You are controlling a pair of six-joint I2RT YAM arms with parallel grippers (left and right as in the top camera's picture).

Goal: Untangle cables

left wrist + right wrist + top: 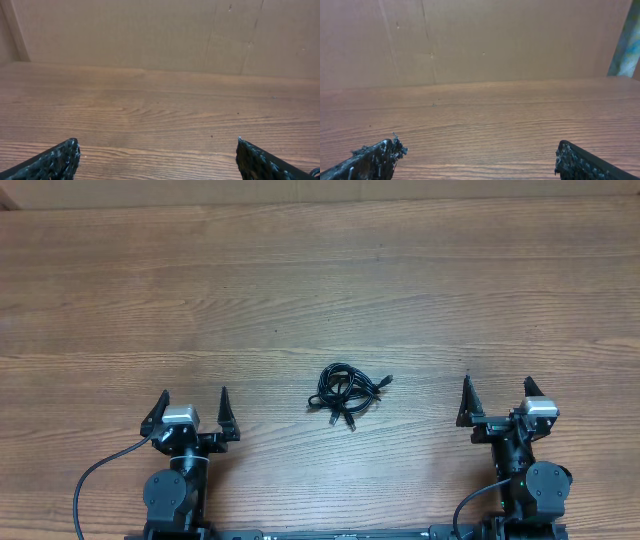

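Note:
The cables [346, 392] lie in one small tangled bundle of thin black cords on the wooden table, near its middle front, with small plugs sticking out at the right and bottom. My left gripper [192, 403] is open and empty at the front left, well to the left of the bundle. My right gripper [497, 394] is open and empty at the front right, well to the right of it. In the left wrist view the left gripper [158, 147] shows only bare table between its fingers. The right gripper [479, 147] shows the same in the right wrist view. The cables are out of the right wrist view, but a bit of them shows at the bottom right corner of the left one.
The wooden table [300, 290] stretches far back to a brown cardboard wall [150, 35]. Thicker black arm wires [95, 475] trail beside the left arm base and beside the right arm base [470, 505] at the front edge.

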